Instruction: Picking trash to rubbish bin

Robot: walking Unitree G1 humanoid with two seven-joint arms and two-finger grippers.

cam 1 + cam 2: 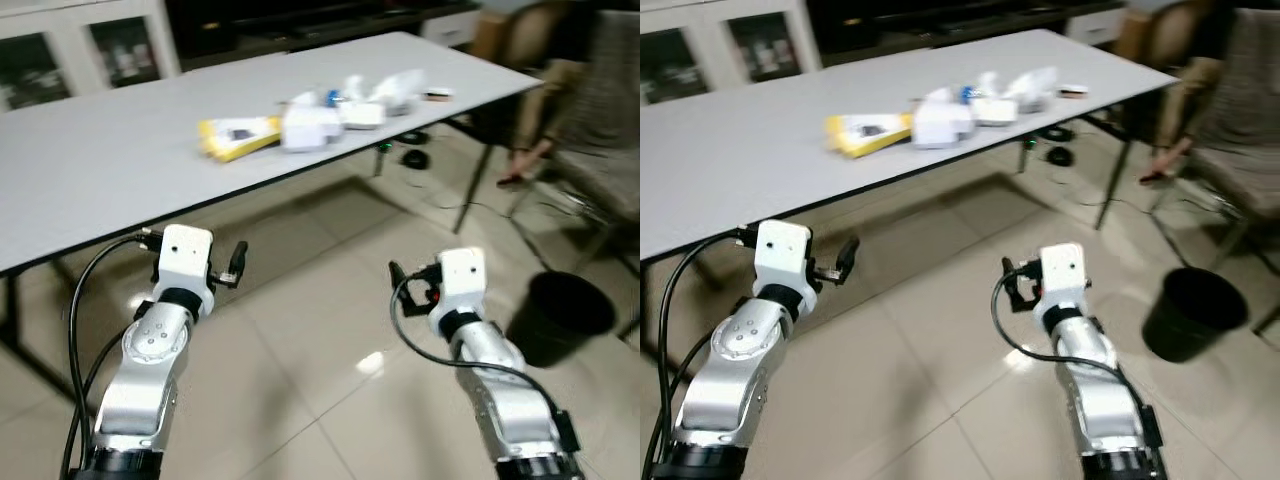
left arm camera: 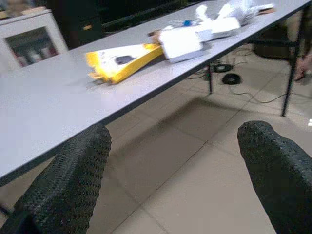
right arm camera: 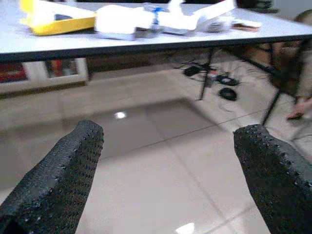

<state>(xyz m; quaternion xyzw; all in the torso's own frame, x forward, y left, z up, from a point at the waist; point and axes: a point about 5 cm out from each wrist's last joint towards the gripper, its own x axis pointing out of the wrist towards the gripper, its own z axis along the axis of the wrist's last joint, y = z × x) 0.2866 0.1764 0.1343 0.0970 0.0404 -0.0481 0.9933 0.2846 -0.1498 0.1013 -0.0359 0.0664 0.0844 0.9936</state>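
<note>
Left claw: raised over the tiled floor, just short of the counter edge, fingers spread apart, nothing between them.
Right claw: raised level with the left one, over open floor, fingers likewise spread and bare.
Counter: long, pale grey, on dark legs; it runs ahead of both claws and away to the right.
Trash, all on the counter, well ahead of both claws:
- yellow packet, flat, nearest the left claw, with a dark patch on its top face.
- white box, just right of the packet, close against it.
- white wrappers, a crumpled heap beyond the box, with a small blue piece among them.
- small flat item at the far end of the heap; too blurred to identify.
Bin: black, round, standing on the floor right of the right claw, beside a counter leg.
Cables: dark tangle on the floor under the counter.
Person: seated at the far right, one foot on the floor.
Cabinet: white, glass-fronted, behind the counter.
</note>
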